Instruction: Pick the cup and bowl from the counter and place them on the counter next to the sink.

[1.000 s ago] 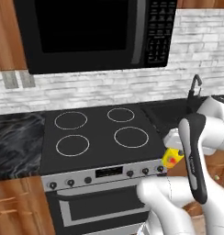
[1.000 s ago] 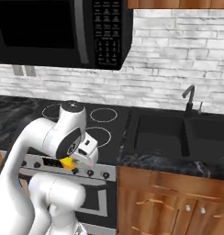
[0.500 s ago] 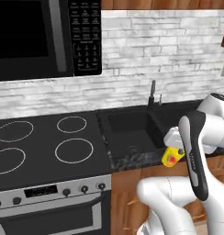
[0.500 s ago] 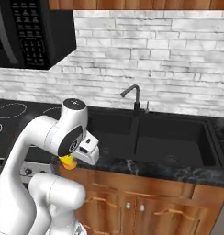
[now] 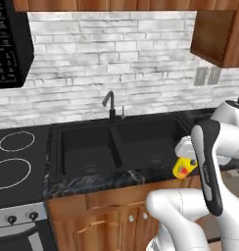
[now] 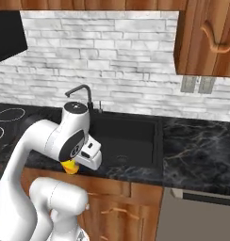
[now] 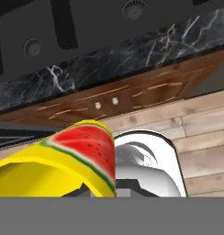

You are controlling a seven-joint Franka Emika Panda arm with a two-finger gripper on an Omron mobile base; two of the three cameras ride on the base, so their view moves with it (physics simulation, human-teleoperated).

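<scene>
Stovetop (image 5: 11, 162) at left edge of left base view, sink (image 5: 119, 144) with faucet (image 5: 109, 104) centre, counter (image 5: 104, 180) front lip below, gripper (image 5: 186, 164) closed on cup (image 5: 182, 168) at centre right, held in air before the cabinets (image 5: 99, 223).

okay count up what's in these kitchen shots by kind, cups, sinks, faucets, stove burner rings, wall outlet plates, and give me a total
Cups: 1, the yellow cup held in the hand
Sinks: 1, the black double-basin sink
Faucets: 1, the gooseneck faucet
Burner rings: 2, burner rings on the stovetop in the left base view
Outlet plates: 2, outlet plates on the brick wall
Total: 7
</scene>
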